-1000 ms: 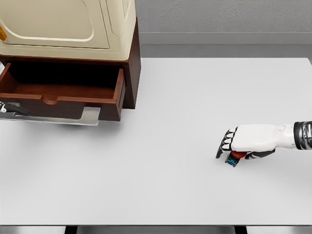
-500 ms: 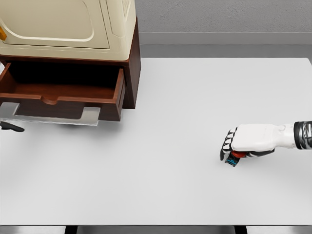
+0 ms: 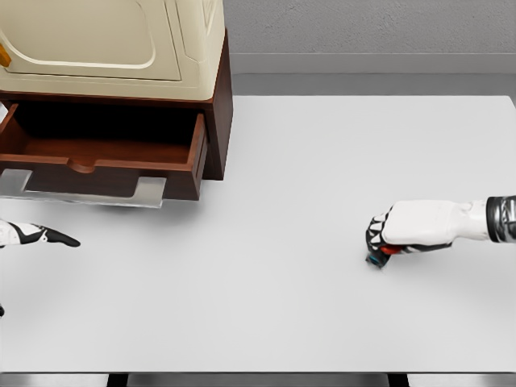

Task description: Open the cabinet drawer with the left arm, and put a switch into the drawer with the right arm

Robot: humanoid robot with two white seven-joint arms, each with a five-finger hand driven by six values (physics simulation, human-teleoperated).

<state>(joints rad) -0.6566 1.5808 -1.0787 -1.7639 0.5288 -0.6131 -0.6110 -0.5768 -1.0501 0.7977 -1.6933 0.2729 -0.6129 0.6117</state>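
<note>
At four o'clock on the white table (image 3: 282,201), the right hand (image 3: 415,227) lies over the switch (image 3: 380,255), its dark fingers (image 3: 374,235) curled down around the small red-and-blue piece, which touches the tabletop. The open drawer (image 3: 105,153) of the cabinet (image 3: 121,56) sits well apart at ten o'clock from that hand, so the carry should run up and leftward. The left hand (image 3: 32,235), at nine o'clock, has fingers extended, holding nothing.
</note>
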